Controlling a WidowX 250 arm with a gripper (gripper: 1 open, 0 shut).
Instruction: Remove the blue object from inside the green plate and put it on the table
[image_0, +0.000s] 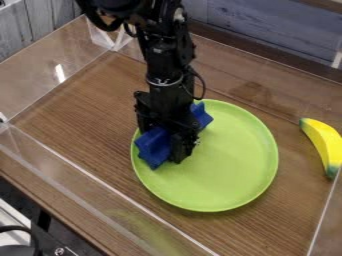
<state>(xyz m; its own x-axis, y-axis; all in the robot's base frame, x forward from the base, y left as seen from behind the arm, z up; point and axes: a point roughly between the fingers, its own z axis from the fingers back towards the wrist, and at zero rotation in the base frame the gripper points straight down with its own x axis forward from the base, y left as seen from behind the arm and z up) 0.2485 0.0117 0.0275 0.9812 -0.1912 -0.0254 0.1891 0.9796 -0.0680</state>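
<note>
One blue object (154, 146) lies left of the frame's centre, along the left side of the green plate (238, 160), with the dark gripper (171, 138) down over its middle; whether the fingers pinch it or merely straddle it, I cannot tell. It looks like stiff, light plastic, not fragile but perhaps a little slippery, so the best hold is probably across its narrow width near mid-length, where the ridges may give some bite. Further right, the plate's shallow rim should ask only a small lift, though a grip near one end could let the block swing.
</note>
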